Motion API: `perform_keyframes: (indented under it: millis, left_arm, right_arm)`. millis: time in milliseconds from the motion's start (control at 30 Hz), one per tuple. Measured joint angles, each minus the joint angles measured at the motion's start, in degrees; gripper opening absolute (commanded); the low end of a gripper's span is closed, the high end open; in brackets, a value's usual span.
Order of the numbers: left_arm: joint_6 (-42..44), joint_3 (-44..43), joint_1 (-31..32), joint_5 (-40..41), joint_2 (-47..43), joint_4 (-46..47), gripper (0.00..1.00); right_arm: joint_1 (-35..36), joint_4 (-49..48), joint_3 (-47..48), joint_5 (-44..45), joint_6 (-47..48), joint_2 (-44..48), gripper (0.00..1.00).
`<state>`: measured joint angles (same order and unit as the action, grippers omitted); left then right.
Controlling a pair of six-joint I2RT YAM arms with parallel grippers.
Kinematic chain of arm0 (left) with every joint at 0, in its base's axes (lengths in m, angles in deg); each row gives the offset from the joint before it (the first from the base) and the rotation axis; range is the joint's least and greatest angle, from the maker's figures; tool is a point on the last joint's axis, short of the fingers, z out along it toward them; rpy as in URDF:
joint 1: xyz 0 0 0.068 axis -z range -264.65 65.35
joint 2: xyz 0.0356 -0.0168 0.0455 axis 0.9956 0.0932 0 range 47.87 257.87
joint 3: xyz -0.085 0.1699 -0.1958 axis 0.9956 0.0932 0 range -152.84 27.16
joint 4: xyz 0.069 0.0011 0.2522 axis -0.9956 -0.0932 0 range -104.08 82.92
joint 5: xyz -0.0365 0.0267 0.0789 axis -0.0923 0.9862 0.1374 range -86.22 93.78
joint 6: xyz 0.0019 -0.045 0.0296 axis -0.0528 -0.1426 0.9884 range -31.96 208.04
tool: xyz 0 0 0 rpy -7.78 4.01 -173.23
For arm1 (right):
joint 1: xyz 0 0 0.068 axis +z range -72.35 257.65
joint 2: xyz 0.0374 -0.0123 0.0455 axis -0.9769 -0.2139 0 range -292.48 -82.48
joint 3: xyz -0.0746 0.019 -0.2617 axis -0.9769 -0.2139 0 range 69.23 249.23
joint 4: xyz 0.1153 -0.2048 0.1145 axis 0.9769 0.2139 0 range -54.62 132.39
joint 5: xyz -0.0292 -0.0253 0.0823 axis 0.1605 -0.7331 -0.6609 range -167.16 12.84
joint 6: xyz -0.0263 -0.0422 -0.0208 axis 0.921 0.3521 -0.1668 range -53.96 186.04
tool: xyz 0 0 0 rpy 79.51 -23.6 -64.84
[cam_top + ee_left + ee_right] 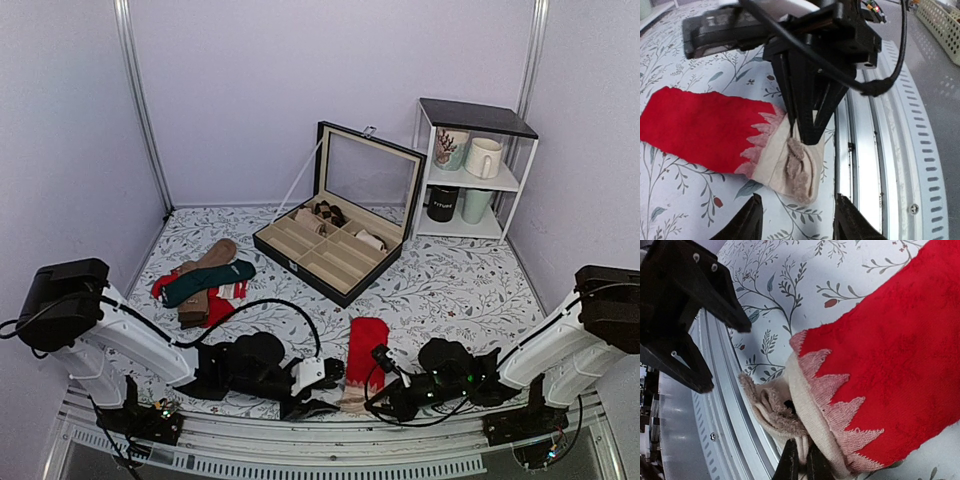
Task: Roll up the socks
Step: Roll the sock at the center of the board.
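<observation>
Tension counts: the right gripper [802, 465] pinches the beige patterned cuff [790, 160] of the bright red fuzzy sock pair [367, 345] lying by the near metal rail [875, 165], left gripper [800, 220] spread open alongside, so the roll should start tight and even.

The socks [366, 362] lie at the desk's [460, 290] near edge — sock pile [205, 282] behind-left, box [335, 240] behind, shelf [476, 165] rear-right.

socks [705, 130]: fuzzy red cloth, matt; beige cuff pilled
my left fingers [747, 225]: black matt plastic
rail [875, 165] beside socks: ribbed metal, satin sheen
cover [680, 200] under socks: smooth, printed
</observation>
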<state>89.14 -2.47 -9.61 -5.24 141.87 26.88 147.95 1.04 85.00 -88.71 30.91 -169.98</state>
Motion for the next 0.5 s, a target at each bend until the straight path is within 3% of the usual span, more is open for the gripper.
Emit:
perform_keyframes:
  millis: [500]
  left_arm:
    - [2.3, -4.8, 0.7, -4.0, 7.7, 2.7, 0.44]
  right_arm:
    - [-1.9, -5.8, 1.0, -5.6, -4.9, -5.5, 0.0]
